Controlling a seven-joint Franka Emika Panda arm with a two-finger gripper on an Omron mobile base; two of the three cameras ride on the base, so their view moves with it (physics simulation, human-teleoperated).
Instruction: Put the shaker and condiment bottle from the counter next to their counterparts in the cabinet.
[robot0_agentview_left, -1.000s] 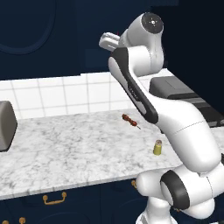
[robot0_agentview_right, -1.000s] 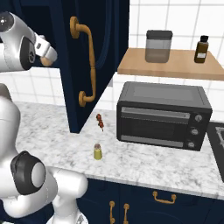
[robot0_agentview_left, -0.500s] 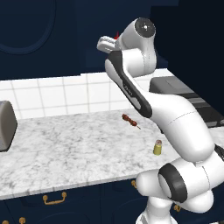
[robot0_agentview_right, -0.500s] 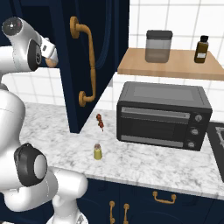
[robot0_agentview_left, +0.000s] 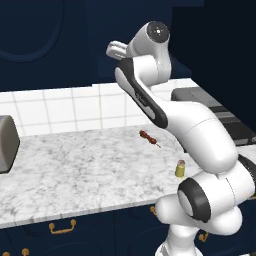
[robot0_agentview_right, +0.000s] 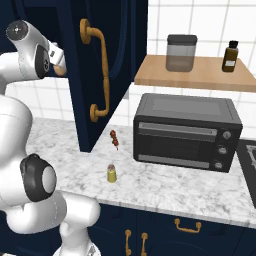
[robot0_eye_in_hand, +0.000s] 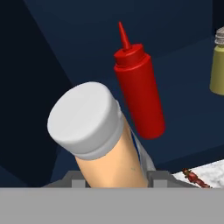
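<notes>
Since the earlier frames the arm has swung its upper joints further left and up in the left base view, carrying the claw (robot0_eye_in_hand: 114, 177) toward the cabinet (robot0_agentview_right: 120, 60); the olive shaker (robot0_agentview_left: 180, 168) sits unmoved on the marbled surface (robot0_agentview_left: 75, 175), lower right of centre, near a small skewer (robot0_agentview_left: 149, 138). In the hand view the condiment bottle (robot0_eye_in_hand: 98, 140) fills the lower centre, white cap up and left, long axis tilted, clamped between jaws held wide apart by its width. The red squeeze bottle (robot0_eye_in_hand: 139, 89) stands just beyond to upper right, the yellow shaker (robot0_eye_in_hand: 217, 65) at the right edge, so the placement spot likely lies ahead, beside the red one.
</notes>
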